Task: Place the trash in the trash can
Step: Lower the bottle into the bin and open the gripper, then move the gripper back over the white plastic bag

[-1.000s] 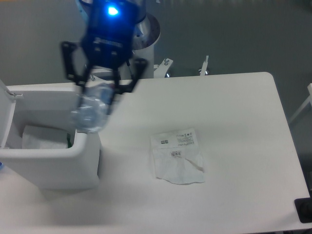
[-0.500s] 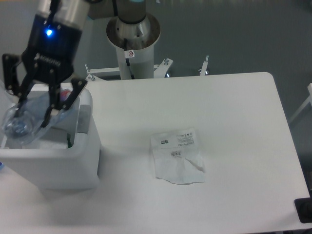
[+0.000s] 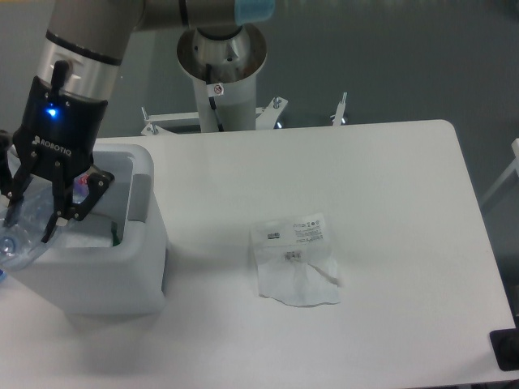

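Note:
My gripper hangs over the left part of the open trash can, a boxy white bin with a grey side handle at the table's left edge. It is shut on the clear plastic bottle, which lies tilted between the fingers; a bit of the red-pink label shows by the right finger. The bottle's lower end reaches the bin's left rim at the frame's edge. The flat translucent bag with printed labels lies on the table's middle, far to the right of the gripper.
The arm's white pedestal stands behind the table's back edge, with metal brackets beside it. A black object sits at the front right corner. White paper lies inside the bin.
The gripper has carried the bottle leftward from the bin's right rim to over its left side, and has come lower. The bag has not moved.

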